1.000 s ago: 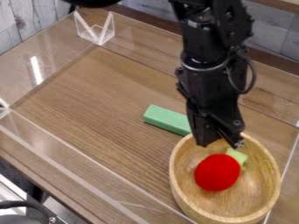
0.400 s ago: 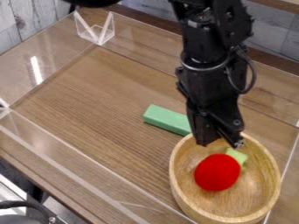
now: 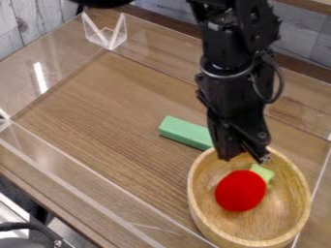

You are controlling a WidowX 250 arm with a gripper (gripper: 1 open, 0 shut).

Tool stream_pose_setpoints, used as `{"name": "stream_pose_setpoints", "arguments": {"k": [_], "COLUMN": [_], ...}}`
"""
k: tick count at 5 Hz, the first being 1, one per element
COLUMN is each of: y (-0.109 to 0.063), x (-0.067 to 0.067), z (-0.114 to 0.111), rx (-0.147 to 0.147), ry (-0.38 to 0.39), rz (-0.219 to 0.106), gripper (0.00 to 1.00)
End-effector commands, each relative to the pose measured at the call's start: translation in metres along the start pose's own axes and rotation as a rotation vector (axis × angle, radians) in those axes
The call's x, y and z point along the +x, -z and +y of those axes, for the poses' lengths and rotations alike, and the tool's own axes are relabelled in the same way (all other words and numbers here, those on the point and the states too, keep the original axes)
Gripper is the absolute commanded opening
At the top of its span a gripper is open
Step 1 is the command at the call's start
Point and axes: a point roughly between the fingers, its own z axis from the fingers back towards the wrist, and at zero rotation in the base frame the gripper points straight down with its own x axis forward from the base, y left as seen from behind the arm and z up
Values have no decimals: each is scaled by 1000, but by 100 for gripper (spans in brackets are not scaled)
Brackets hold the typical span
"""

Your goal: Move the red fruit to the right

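- Camera view: the gripper (image 3: 242,151) points straight down over the far rim of the wooden bowl (image 3: 207,208), its fingers pressed together and holding nothing.
- The red fruit (image 3: 239,190) lies inside the bowl, just below the fingertips toward six o'clock; its pale green leaf shows at about one o'clock from the red body, close beside the fingertips. Whether the tips touch the leaf I cannot tell.
- A green block (image 3: 185,132) lies flat on the wooden table (image 3: 104,107) at about ten o'clock from the bowl, apart from the fruit.
- Judged from this, the fruit is not yet gripped. To do the pick well, the fingers should spread wide enough to straddle the round body, come down centred on the red part rather than the leaf, and stay clear of the bowl's rim before closing and carrying toward three o'clock.
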Motion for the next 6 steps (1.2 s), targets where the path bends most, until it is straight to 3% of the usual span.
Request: {"name": "stream_pose_setpoints", "arguments": {"k": [1, 2, 3, 4, 5, 6], "y": [-10, -16, -23, -35, -38, -30], "x": [10, 12, 13, 19, 30, 38], "z": [1, 6, 11, 27, 62, 88], "rx": [14, 19, 28, 67, 130, 149], "ry": [19, -4, -29, -89, -192, -217], "rz": [-52, -60, -70, -99, -117, -124], "gripper": [0, 100, 100, 100, 100, 100]}}
